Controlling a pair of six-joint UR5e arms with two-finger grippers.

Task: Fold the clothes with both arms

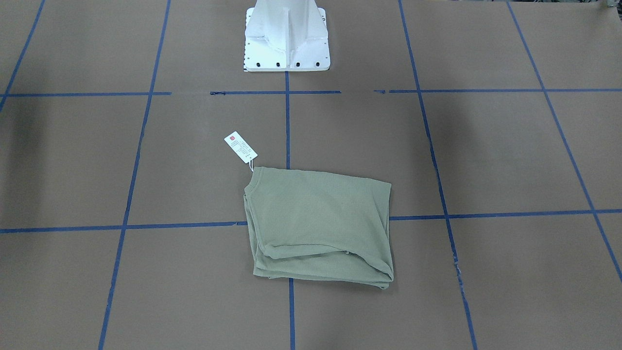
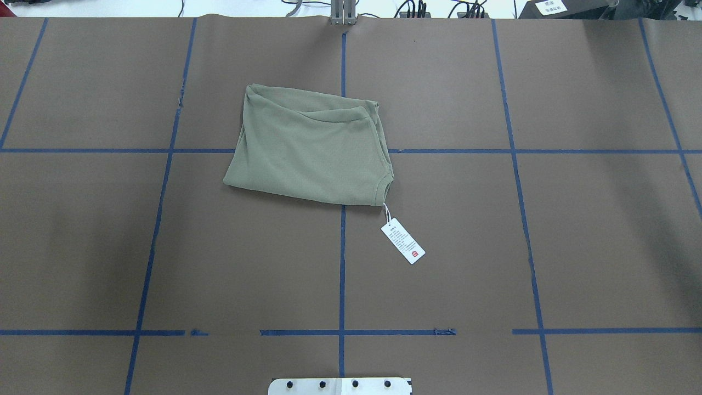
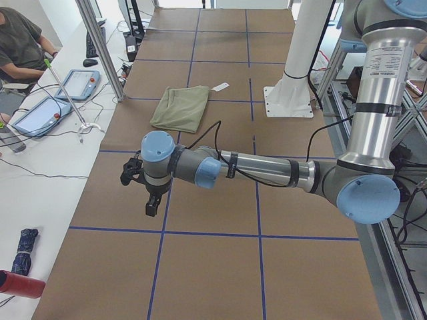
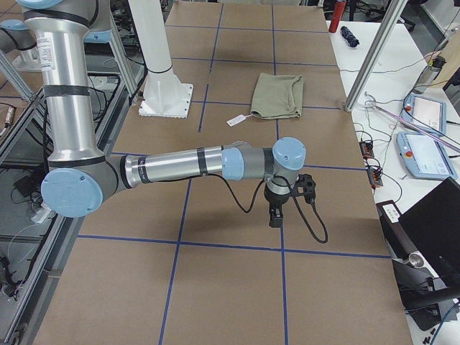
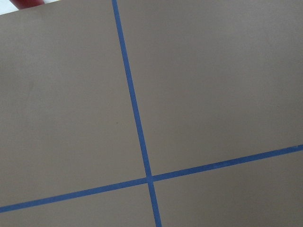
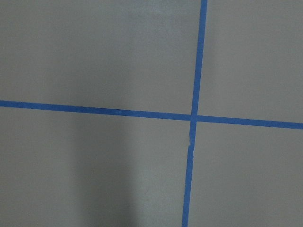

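Overhead exterior shows the sage-green knit shirt (image 2: 310,153) folded into a soft, rumpled rectangle near the middle of the matte brown paper-covered table (image 2: 576,247), its white hang tag (image 2: 403,241) on a string just beside one corner. The left gripper (image 3: 152,207) and right gripper (image 4: 275,215) hang well apart from it. Whether either is clenched or released, I cannot tell.
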